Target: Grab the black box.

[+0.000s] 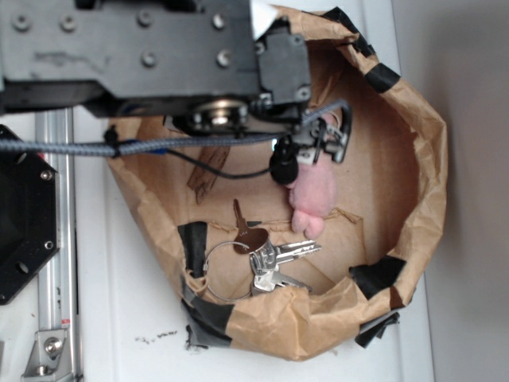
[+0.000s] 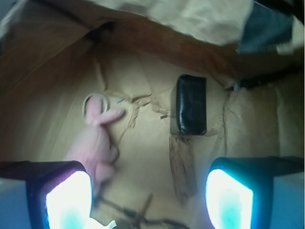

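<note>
Lying in the paper bowl [image 1: 413,159]: black box [image 2: 191,104], pink bunny [image 2: 97,138], keys [image 1: 274,259]; fingers [image 2: 228,198] spread, empty.

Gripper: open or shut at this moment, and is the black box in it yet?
Open. In the wrist view both fingers stand wide apart with bare paper between them; the black box lies flat beyond them, untouched.

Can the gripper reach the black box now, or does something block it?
Probably yes. The gripper is open, and the black box lies bare on the paper ahead. The bunny lies apart, to the side.
</note>
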Action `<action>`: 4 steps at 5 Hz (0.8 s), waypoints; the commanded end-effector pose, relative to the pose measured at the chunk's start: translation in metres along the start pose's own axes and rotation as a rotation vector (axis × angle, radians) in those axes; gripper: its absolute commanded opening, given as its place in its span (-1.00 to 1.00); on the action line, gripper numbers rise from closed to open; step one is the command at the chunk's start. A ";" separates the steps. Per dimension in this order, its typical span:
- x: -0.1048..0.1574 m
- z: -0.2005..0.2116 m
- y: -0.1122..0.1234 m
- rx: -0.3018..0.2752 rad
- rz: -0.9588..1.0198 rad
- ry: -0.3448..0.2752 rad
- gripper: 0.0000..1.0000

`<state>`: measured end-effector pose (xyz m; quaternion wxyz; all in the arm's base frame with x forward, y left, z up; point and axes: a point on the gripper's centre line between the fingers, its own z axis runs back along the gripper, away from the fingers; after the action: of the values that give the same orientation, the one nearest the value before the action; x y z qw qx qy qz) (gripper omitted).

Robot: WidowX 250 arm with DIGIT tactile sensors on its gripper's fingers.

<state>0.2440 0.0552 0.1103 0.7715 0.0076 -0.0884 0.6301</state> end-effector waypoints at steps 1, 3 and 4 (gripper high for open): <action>0.012 -0.014 0.013 0.010 0.185 -0.089 1.00; 0.032 -0.025 0.035 0.052 0.186 -0.109 1.00; 0.036 -0.021 0.045 0.053 0.178 -0.125 1.00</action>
<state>0.2188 0.0883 0.0800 0.7161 0.0654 -0.1000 0.6877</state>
